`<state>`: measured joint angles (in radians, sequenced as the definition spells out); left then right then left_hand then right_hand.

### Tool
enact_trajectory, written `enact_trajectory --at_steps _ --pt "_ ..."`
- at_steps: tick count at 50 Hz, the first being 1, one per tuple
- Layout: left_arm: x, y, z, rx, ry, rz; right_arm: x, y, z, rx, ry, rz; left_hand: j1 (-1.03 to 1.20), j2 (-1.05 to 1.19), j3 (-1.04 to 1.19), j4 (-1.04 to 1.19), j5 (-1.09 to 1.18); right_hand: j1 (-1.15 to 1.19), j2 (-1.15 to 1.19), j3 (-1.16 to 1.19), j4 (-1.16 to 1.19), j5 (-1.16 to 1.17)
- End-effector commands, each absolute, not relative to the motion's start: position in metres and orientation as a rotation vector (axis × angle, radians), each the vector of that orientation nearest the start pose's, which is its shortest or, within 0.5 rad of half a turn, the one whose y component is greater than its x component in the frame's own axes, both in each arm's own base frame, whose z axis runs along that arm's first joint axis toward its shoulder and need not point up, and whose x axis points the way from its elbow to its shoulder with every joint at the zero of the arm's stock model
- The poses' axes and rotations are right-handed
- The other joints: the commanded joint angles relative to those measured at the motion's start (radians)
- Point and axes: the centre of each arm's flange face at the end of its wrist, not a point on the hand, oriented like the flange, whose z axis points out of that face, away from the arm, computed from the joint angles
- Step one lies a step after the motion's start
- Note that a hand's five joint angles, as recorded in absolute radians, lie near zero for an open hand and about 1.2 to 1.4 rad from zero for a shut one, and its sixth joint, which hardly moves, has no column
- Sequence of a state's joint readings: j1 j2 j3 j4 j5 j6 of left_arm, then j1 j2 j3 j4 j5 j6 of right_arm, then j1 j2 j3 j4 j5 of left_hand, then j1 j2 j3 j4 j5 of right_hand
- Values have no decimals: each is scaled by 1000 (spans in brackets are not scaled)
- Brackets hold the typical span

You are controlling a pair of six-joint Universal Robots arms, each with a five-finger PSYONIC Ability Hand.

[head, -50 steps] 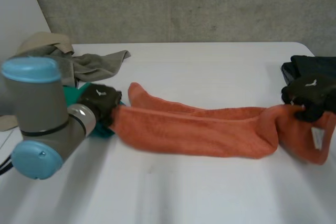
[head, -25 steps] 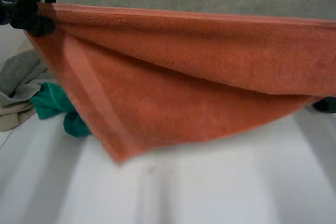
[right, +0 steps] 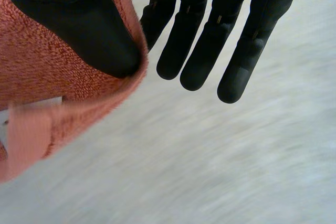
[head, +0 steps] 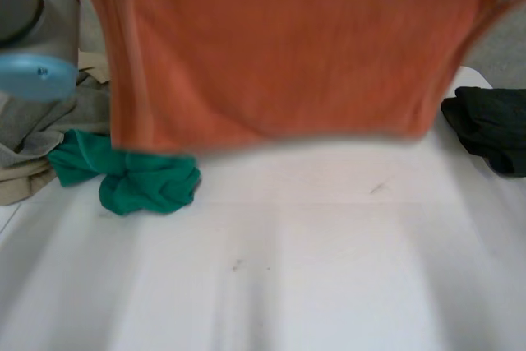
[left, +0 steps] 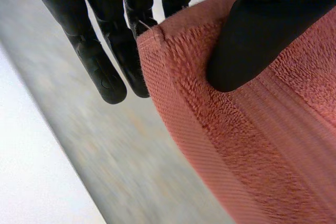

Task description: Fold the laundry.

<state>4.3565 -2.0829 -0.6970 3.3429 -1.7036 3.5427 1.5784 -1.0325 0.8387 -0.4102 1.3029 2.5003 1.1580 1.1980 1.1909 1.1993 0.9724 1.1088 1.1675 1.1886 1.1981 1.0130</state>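
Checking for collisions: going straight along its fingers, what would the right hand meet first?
The way looks free: beyond the right hand, pinching the orange towel, comes a bare pale surface, distance unclear.

1. The place looks like a robotics laboratory or a test room, not a home.
2. A robot arm (head: 37, 34) with a grey joint and a light-blue cap stands at a plain white tabletop (head: 312, 269).
3. The wall (head: 508, 48) behind the tabletop is rough and grey, like raw concrete.
4. The left robot hand (left: 268, 30) and the right robot hand (right: 205, 45) are black machine parts. Each pinches an orange towel (head: 279, 47) between thumb and fingers.
5. Laundry lies in loose heaps on the tabletop: a green cloth (head: 140, 178), grey and beige clothes (head: 41, 133) at the left side, and dark clothes (head: 493, 129) at the right side.
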Motion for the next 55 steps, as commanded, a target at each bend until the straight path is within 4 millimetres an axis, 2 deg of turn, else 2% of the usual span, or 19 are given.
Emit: enact_trajectory --at_steps 1,3,5,11,15,16,19,20,23,24,28,32,36,41,43,47,49,52,55 --pt "-265 -362 442 306 1288 -2765 153 -449 419 -662 988 -3218 238 198 205 197 249 287 229 208 198 209" --pt "-266 -362 434 329 1328 -2741 156 -450 411 -696 1033 -3181 238 198 205 197 249 287 229 208 198 209" --pt "-264 -364 418 356 1400 -2696 159 -453 398 -743 1123 -3113 238 198 205 197 249 287 229 208 198 209" --pt "-259 -365 388 356 1465 -2668 159 -460 366 -780 1299 -2998 238 198 205 197 249 287 229 208 198 209" --pt "-262 -358 350 429 1601 -2629 160 -459 321 -829 1538 -2814 238 198 205 197 249 287 229 208 198 209" --pt "-265 -353 329 490 1676 -2604 163 -456 297 -867 1637 -2712 238 198 205 197 249 287 229 208 198 209" --pt "-270 -345 293 598 1797 -2546 165 -449 262 -942 1771 -2570 238 198 205 197 249 287 229 208 198 209" --pt "-273 -338 271 660 1863 -2509 166 -443 242 -995 1839 -2491 238 198 205 197 249 287 229 208 198 209" --pt "-274 -331 238 718 1948 -2435 168 -434 216 -1069 1929 -2395 238 198 205 197 249 287 229 208 198 209" --pt "-273 -326 218 743 1992 -2375 165 -429 203 -1102 1991 -2345 238 198 205 197 249 287 229 208 198 209" --pt "-265 -312 186 806 2066 -2202 156 -413 184 -1180 2138 -2192 238 198 205 197 249 287 229 208 198 209" --pt "-255 -291 173 896 2146 -2043 148 -396 183 -1236 2252 -2044 238 198 205 197 249 287 229 208 198 209" --pt "-244 -264 175 984 2243 -1859 138 -375 190 -1309 2376 -1860 238 198 205 197 249 287 229 208 198 209" --pt "-223 -225 185 1121 2348 -1539 122 -343 199 -1446 2519 -1559 238 198 205 197 249 287 229 208 198 209" --pt "-210 -207 192 1189 2390 -1365 113 -322 200 -1549 2589 -1351 238 198 205 197 249 287 229 208 198 209" --pt "-193 -187 206 1251 2441 -1159 100 -294 206 -1760 2613 -1096 238 198 205 197 249 287 229 208 198 209" --pt "-192 -185 211 1270 2449 -1153 99 -292 210 -1834 2584 -1116 238 198 205 197 249 287 229 208 198 209" --pt "-198 -188 219 1318 2431 -1236 107 -292 214 -1826 2544 -1193 238 198 205 197 249 287 229 208 198 209" --pt "-209 -202 223 1326 2378 -1354 119 -296 215 -1837 2491 -1263 238 198 205 197 249 287 229 208 198 209"
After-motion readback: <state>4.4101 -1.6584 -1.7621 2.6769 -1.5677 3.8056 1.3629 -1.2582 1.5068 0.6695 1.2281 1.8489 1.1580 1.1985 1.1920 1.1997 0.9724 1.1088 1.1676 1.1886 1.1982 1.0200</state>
